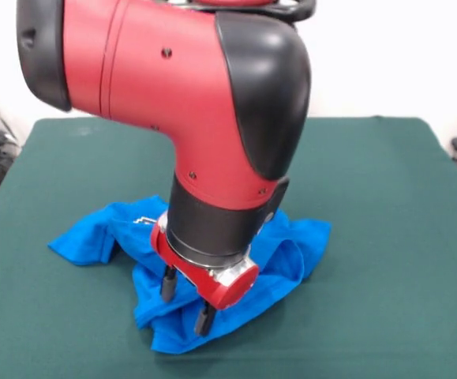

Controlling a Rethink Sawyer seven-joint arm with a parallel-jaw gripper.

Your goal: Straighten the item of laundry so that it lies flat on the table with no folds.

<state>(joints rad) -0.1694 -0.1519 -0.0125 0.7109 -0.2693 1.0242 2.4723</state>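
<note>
Blue and rumpled, the item of laundry (283, 249) lies bunched near the middle of the table (394, 205), on the dark green cloth. One sleeve-like flap sticks out flat to the picture's left, while the rest is heaped in folds with a bit of white print showing. Over the heap hangs the red and black arm, tilted, and its gripper (186, 301) has both dark fingers (167, 283) spread apart, tips down at the cloth, clasping nothing
</note>
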